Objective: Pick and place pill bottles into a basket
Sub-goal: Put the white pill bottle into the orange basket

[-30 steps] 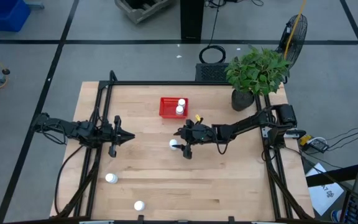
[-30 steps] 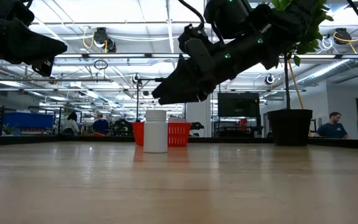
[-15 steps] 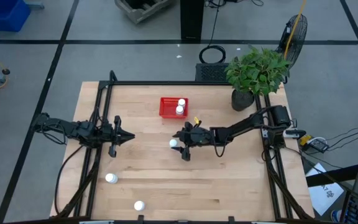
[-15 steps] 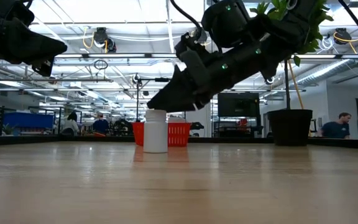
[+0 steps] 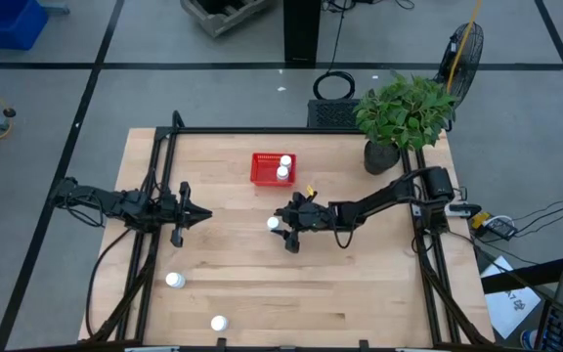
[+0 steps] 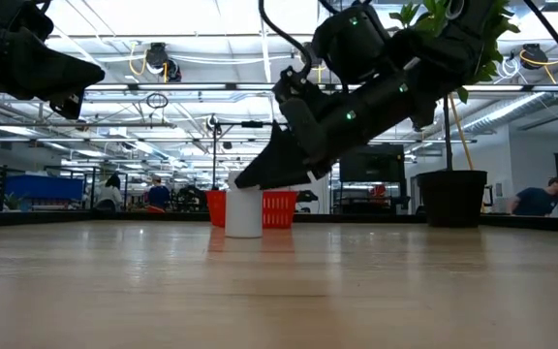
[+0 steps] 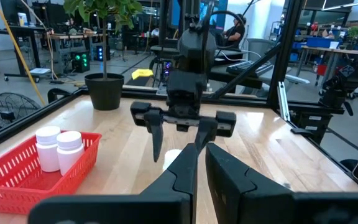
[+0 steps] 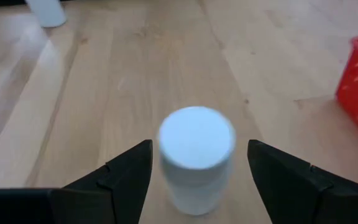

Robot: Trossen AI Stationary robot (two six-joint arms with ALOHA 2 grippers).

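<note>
The right gripper [image 5: 283, 224], at frame center in the high view, has its fingers spread to either side of an upright pill bottle [image 8: 196, 155], not touching it. The red basket [image 5: 264, 170], above center, holds two bottles [image 7: 59, 148]. Two further bottles [image 5: 174, 281] stand at lower left of the table [image 5: 360, 284]. The left gripper [image 5: 201, 215] waits at left, fingers pressed together.

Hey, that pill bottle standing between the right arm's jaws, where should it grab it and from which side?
Grip the upright pill bottle across its round body just under the cap, coming down from above. It stands vertical, and the right gripper has its jaws open on either side of it, so closing squeezes the straight walls evenly.
</note>
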